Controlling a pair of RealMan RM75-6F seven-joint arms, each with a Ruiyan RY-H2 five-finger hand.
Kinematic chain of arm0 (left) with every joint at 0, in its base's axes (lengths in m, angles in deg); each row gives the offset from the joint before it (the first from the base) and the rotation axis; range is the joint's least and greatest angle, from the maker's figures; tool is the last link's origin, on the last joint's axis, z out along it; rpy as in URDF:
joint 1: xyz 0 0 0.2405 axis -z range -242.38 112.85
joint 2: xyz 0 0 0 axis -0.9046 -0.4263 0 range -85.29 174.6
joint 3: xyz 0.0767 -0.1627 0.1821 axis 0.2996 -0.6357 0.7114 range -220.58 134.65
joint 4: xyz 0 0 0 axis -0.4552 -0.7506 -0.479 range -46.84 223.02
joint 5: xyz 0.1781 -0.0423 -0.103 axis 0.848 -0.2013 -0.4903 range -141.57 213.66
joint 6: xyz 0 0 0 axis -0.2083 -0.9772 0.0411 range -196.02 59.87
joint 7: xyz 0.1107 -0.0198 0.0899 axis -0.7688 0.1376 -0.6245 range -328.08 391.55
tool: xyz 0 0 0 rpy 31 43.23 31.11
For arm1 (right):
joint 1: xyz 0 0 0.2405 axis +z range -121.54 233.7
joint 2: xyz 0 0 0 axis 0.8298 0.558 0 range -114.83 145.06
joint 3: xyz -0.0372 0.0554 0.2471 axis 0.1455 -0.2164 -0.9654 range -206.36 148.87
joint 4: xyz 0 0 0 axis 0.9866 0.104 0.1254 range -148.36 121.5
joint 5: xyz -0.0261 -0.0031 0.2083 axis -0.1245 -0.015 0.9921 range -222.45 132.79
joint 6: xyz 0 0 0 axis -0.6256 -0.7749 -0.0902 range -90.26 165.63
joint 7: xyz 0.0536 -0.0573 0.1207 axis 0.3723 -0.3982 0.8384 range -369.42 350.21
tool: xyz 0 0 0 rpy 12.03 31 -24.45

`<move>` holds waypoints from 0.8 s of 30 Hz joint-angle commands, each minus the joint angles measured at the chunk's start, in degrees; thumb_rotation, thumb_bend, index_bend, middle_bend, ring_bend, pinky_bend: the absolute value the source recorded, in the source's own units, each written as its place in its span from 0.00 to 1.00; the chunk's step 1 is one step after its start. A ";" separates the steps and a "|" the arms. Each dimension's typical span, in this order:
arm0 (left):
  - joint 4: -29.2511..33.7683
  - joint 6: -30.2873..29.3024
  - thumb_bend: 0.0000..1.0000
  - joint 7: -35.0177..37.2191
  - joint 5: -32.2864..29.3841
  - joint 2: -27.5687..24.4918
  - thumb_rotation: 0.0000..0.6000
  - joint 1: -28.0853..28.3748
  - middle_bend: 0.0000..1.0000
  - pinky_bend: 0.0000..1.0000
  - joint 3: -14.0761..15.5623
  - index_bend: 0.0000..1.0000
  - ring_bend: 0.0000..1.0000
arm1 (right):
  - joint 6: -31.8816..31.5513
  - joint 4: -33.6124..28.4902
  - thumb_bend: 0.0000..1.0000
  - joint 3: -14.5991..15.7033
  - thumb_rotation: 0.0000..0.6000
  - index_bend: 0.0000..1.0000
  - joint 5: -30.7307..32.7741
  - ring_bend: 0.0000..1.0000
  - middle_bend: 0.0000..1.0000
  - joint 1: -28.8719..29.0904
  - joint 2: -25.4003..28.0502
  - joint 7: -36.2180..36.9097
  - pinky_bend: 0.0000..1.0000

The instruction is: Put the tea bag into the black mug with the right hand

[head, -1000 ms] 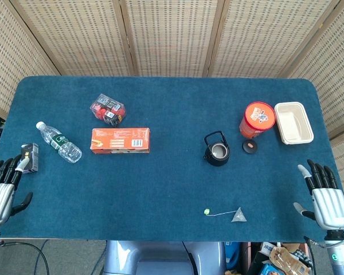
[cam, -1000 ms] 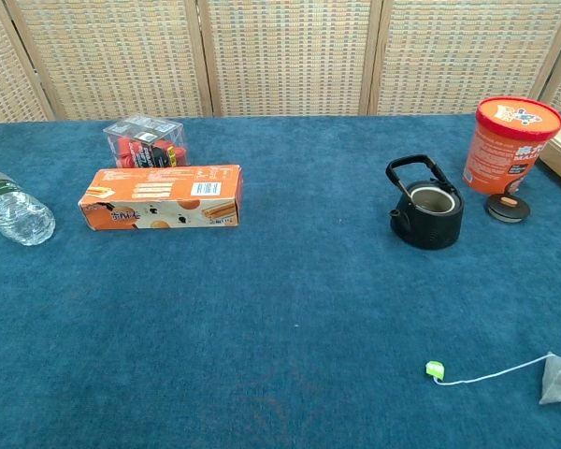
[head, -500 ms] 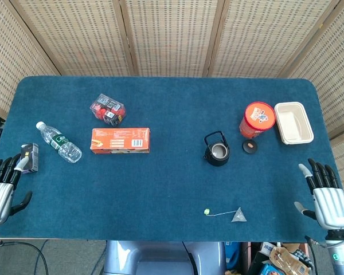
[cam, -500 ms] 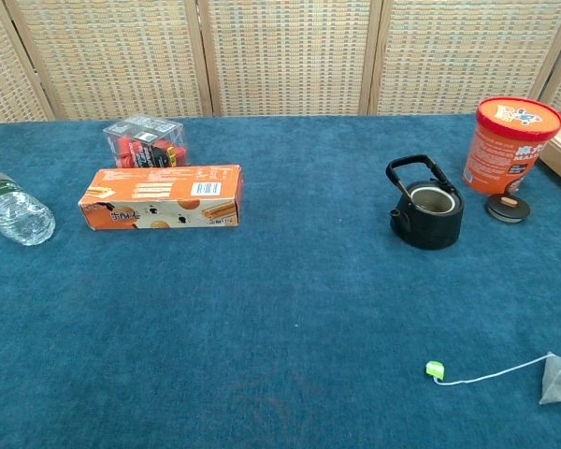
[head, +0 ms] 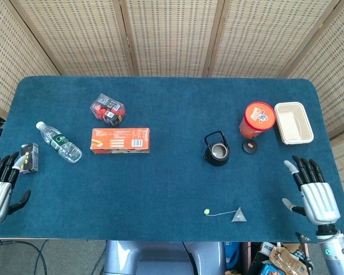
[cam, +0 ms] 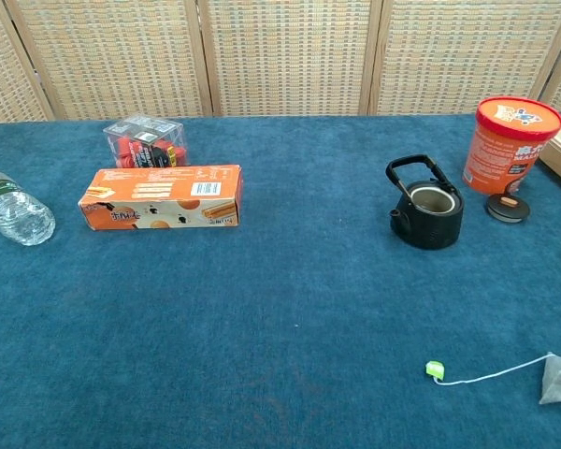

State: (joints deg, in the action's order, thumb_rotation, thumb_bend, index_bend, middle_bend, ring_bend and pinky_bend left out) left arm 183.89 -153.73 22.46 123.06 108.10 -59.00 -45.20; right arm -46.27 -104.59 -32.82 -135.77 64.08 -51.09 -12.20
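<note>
Both hands rest wide and empty: right hand [head: 315,193] near the tea bag [head: 238,215], black mug [head: 217,150] beyond it; left hand [head: 0,186] well apart.

so the right hand [head: 314,192] slid a bit up and left from the lower right corner of the head view, while the left hand [head: 0,186] barely moved.
</note>
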 commanded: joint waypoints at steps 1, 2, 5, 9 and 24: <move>0.12 0.12 0.38 -0.04 -0.02 -0.20 1.00 0.09 0.00 0.00 -0.04 0.00 0.00 | 1.73 -1.53 0.13 0.02 1.00 0.04 -1.01 0.02 0.15 1.49 0.93 -0.14 0.11; 0.15 0.16 0.38 -0.06 -0.09 -0.28 1.00 0.13 0.00 0.00 -0.10 0.00 0.00 | 2.48 -2.15 0.13 0.03 1.00 0.04 -1.30 0.04 0.16 2.07 1.28 0.00 0.13; -0.03 0.75 0.38 -0.06 -0.41 -0.38 1.00 0.58 0.00 0.00 -0.40 0.00 0.00 | 5.24 -4.19 0.13 0.02 1.00 0.05 -2.71 0.09 0.20 4.41 2.13 0.57 0.18; -0.30 2.47 0.38 -0.65 -0.79 -0.81 1.00 2.00 0.00 0.00 -1.07 0.00 0.00 | 10.67 -6.73 0.13 -0.52 1.00 0.09 -3.89 0.19 0.28 8.85 2.46 1.39 0.29; 0.21 4.52 0.38 -1.29 -2.05 -1.90 1.00 4.06 0.00 0.00 -2.22 0.00 0.00 | 22.52 -11.49 0.13 0.68 1.00 0.24 -4.27 0.61 0.59 17.05 1.33 -3.14 0.62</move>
State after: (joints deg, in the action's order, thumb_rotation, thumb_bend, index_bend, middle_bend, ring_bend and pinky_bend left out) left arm 184.10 -149.22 21.19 121.01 106.21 -54.96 -47.40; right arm -24.27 -115.72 -32.43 -140.26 80.74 -49.45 -14.82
